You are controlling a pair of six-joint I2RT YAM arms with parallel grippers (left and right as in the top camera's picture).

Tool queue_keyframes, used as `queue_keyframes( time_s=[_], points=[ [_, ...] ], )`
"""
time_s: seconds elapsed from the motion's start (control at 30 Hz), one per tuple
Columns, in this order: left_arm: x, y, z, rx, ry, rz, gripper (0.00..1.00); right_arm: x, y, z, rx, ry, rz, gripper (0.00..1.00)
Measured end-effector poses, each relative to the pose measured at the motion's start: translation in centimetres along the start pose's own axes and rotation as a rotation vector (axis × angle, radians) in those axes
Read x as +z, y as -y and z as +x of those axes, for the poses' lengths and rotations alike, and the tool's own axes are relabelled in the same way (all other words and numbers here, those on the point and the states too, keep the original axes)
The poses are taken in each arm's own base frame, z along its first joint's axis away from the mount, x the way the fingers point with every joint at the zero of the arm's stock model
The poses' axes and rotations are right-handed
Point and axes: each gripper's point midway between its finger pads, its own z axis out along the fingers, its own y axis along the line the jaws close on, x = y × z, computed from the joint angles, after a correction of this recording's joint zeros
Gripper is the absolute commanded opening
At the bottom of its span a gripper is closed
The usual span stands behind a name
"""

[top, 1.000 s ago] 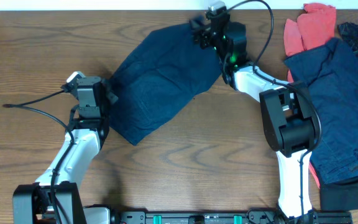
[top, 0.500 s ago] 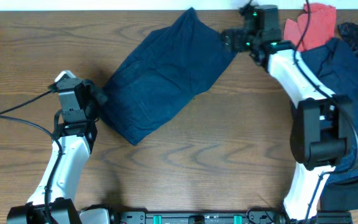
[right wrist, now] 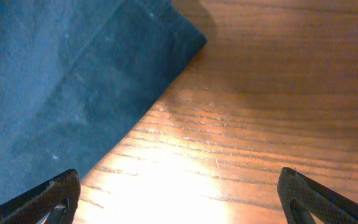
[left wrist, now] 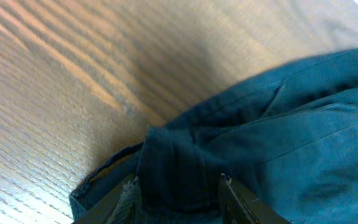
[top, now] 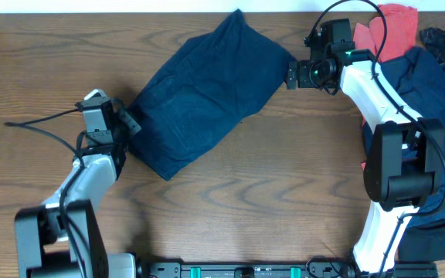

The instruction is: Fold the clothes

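Observation:
The clothes being folded, dark navy shorts [top: 207, 93], lie flat in a diagonal band across the wooden table. My left gripper [top: 130, 123] sits at their lower-left end. In the left wrist view its fingers [left wrist: 229, 196] stand apart, open, with a bunched fold of the shorts [left wrist: 278, 124] lying between them at the left gripper [left wrist: 176, 199]. My right gripper [top: 292, 75] hovers just right of the shorts' upper corner. In the right wrist view the right gripper [right wrist: 179, 199] is wide open over bare wood, with the corner of the shorts [right wrist: 61, 81] off to its left.
A heap of other clothes lies at the right edge: dark navy garments [top: 427, 131] with a coral-red one [top: 385, 35] behind them. A black cable [top: 45, 121] trails left from the left arm. The table's far edge meets a white wall [top: 130, 6].
My right gripper has moved right, off the shorts' upper corner, and the cloth there now lies flat. The left gripper's jaws have widened at the shorts' lower-left end.

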Motion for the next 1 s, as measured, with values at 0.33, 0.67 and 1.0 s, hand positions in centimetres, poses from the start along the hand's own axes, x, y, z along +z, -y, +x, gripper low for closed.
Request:
queue_keyframes(
  time_s=[0.33,0.67,1.0],
  points=[
    [0.9,0.1,-0.1,0.006,0.014,0.008,0.06,0.0,0.0,0.3,0.004,-0.011,0.001,0.96],
    [0.6,-0.9,1.5,0.005,-0.056,-0.030,0.06,0.0,0.0,0.3,0.005,-0.013,0.001,0.97],
    [-7.4,-1.5,-0.9,-0.013,0.027,-0.109,0.06,0.0,0.0,0.4,0.005,-0.015,0.002,0.98]
  ],
)
